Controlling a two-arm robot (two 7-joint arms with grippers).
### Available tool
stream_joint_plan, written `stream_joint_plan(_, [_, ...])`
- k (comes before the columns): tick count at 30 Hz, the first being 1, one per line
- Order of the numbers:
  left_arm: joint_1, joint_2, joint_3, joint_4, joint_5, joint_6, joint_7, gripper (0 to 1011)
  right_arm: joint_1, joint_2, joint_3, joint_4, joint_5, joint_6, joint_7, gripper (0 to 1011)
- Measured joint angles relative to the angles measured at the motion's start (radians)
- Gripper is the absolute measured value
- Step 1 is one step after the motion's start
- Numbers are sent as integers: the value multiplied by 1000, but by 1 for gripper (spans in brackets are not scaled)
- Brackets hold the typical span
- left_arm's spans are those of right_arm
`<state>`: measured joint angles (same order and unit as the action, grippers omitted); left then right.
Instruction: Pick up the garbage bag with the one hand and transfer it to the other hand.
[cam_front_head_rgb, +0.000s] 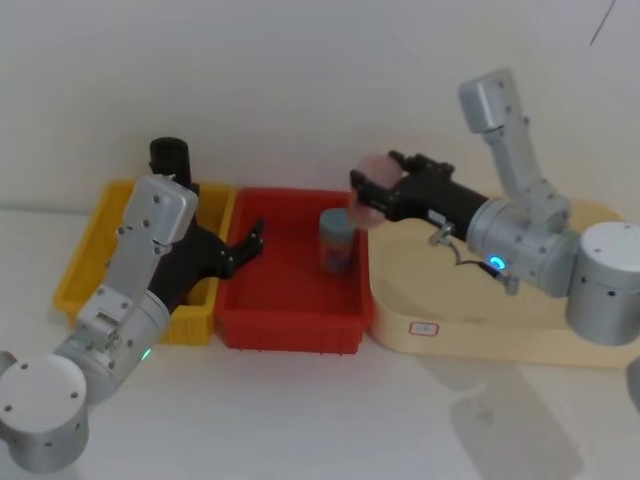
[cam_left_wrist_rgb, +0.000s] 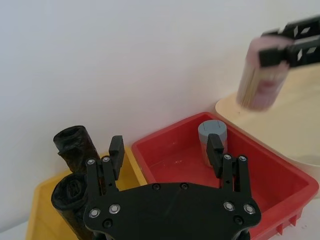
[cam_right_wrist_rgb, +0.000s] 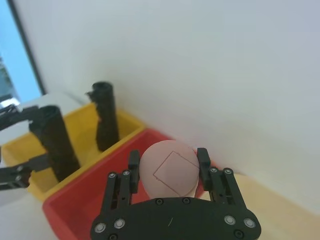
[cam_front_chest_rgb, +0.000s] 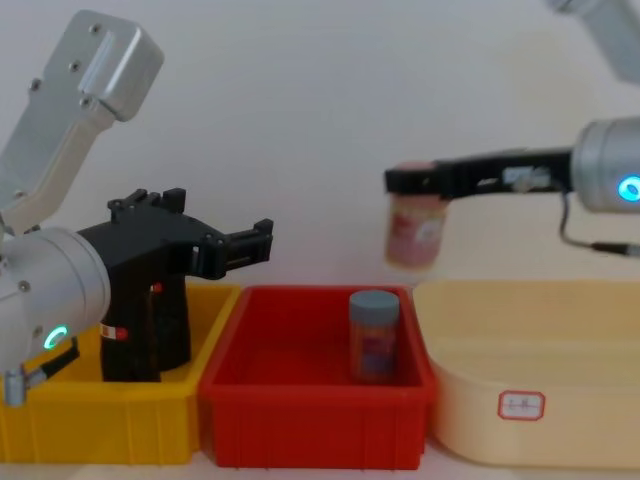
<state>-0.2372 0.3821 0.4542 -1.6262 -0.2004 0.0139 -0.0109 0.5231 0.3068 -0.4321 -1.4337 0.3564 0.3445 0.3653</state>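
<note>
Two black garbage bag rolls stand upright in the yellow bin (cam_front_chest_rgb: 100, 420). One garbage bag (cam_front_chest_rgb: 140, 340) with a red-white label is partly hidden behind my left arm; both show in the left wrist view (cam_left_wrist_rgb: 75, 145) (cam_left_wrist_rgb: 67, 200). My green-ringed left gripper (cam_front_chest_rgb: 260, 242) (cam_left_wrist_rgb: 165, 145) is open and holds nothing. It hovers past the rolls, above the seam between the yellow and red bins. My blue-ringed right gripper (cam_front_head_rgb: 365, 198) (cam_right_wrist_rgb: 168, 155) is shut on a pink jar (cam_front_chest_rgb: 413, 235), held in the air over the red bin's right edge.
A blue-lidded jar (cam_front_chest_rgb: 374, 335) stands in the red bin (cam_front_head_rgb: 290, 325) between the two grippers. A wide beige tray (cam_front_head_rgb: 480, 330) lies to the right. A white wall runs close behind the bins.
</note>
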Motion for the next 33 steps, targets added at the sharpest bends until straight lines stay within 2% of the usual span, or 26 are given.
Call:
stream_joint_plan(7, [0,0,0,0,0,0,0,1002,-57,28,71,-111,4,28,-80,665])
stream_joint_plan(8, [0,0,0,0,0,0,0,1001,-57,28,71,-111,4,28,-80,664])
stream_joint_plan(17, [0,0,0,0,0,0,0,1002,-125,51,155,-197,4,90,-181,665])
stream_joint_plan(24, [0,0,0,0,0,0,0,1001,-161,59,202,-217,5,154,-237,664])
stream_joint_plan(33, [0,0,0,0,0,0,0,1001,-176,58,236,-198,13,235,-275,664])
